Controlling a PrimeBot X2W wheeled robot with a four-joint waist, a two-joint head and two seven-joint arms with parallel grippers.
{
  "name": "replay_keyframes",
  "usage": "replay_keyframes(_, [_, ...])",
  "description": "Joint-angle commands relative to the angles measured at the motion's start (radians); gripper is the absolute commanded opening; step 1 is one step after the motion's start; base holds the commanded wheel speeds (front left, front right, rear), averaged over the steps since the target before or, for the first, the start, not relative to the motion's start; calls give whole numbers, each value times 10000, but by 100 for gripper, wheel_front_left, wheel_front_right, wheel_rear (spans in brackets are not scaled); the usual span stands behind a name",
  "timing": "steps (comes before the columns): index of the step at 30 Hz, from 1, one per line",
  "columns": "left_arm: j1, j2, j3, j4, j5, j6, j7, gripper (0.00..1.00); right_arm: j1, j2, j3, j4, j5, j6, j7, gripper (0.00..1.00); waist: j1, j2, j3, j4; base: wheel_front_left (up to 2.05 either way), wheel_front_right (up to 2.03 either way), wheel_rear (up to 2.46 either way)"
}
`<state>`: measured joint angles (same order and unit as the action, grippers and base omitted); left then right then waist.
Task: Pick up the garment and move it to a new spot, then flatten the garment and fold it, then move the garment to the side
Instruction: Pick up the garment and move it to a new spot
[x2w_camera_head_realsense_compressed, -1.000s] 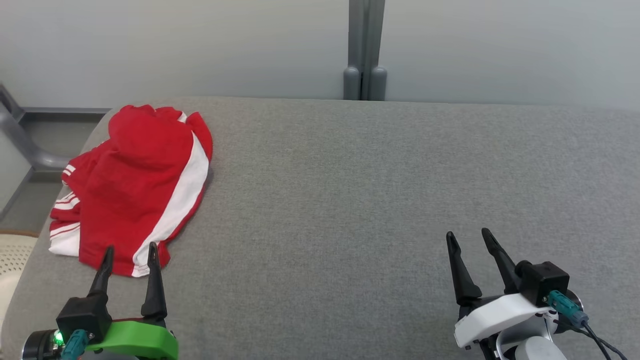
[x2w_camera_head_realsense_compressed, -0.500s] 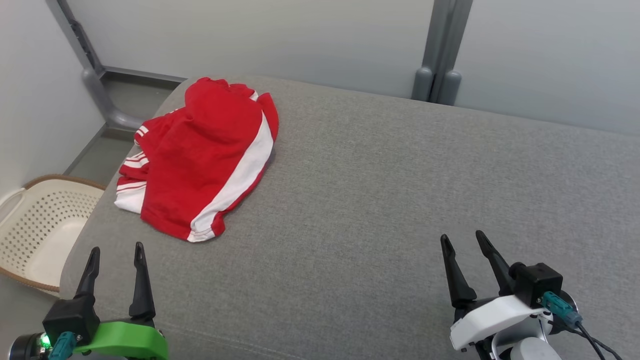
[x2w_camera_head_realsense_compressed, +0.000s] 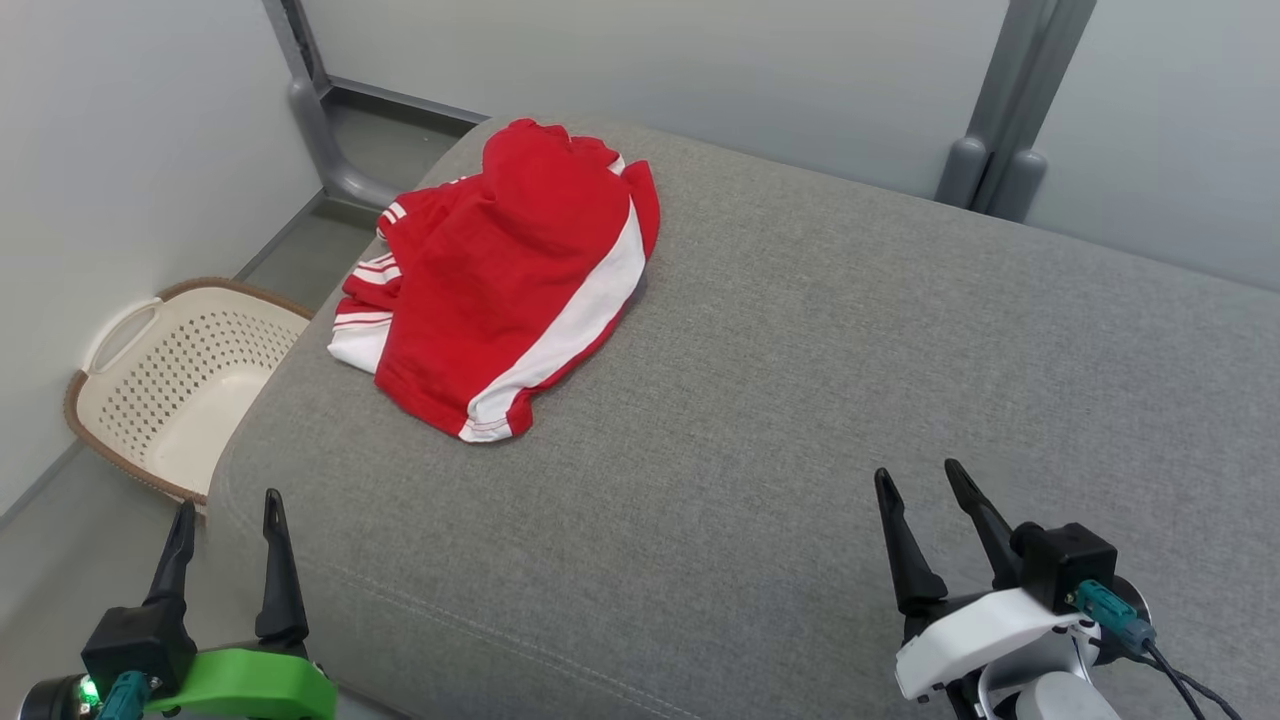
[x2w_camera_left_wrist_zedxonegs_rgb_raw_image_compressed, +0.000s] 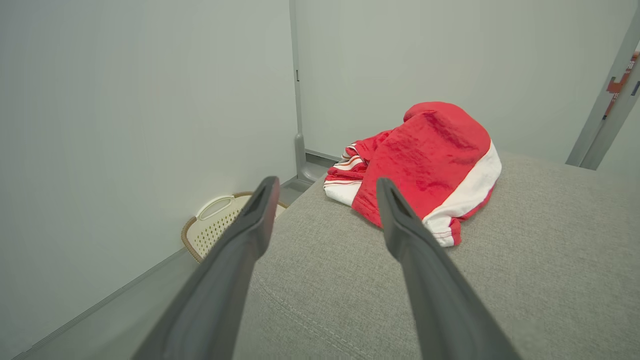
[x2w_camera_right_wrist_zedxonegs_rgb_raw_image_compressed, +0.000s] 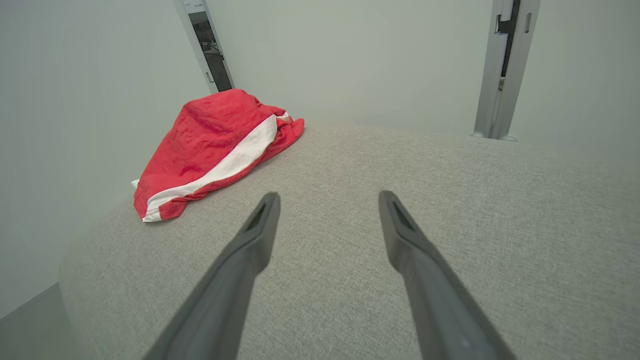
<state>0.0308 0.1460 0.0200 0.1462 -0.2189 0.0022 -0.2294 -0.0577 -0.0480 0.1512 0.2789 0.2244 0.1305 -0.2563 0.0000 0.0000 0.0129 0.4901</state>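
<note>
Red garment (x2w_camera_head_realsense_compressed: 500, 290) crumpled on grey cushion (x2w_camera_head_realsense_compressed: 800, 450) (left edge); basket (x2w_camera_head_realsense_compressed: 180, 360) on floor.

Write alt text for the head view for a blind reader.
A crumpled red garment with white stripes lies at the far left of a grey cushion. The left gripper and right gripper hover open and empty at the bottom corners. A cream basket sits on the floor at left.

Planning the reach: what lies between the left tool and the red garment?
Bare grey cushion, nothing on it; the head and left wrist views show this. The open left tool is apart from the garment.
</note>
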Motion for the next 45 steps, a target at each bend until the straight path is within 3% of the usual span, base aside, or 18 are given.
replay_keyframes(1, [135, 13, 0, 9, -4, 78, -59, 100, -113, -42, -5, -12, -102, 5, 18, 100, 0, 0, 81, 145, 0, 0, 0])
replay_keyframes(11, [-24, 29, 14, 169, -103, 125, -173, 100, -163, -43, 64, -87, -194, 5, 136, 100, 0, 0, 290, -49, 0, 0, 0])
replay_keyframes(18, [-1016, 318, 52, 256, -297, -189, -226, 100, -478, -43, -141, -345, -572, 5, 330, 100, 0, 0, 996, -846, 0, 0, 0])
replay_keyframes(32, [-5261, 1521, 560, 1164, -1246, -911, -35, 100, -1282, -502, -1376, -1770, -1362, 3, 728, 100, 0, 0, 3699, -3154, 0, 0, 0])
replay_keyframes(38, [-6818, 1945, 710, 2066, -1602, -1046, 132, 100, -1268, -734, -2023, -2439, -1480, 3, 871, 100, 0, 0, 4484, -3760, 0, 0, 0])
replay_keyframes(45, [-8092, 2323, 579, 3752, -2078, -1207, 597, 100, -1252, -874, -2371, -3164, -1502, 3, 1072, 100, 0, 0, 5191, -3993, 0, 0, 0])
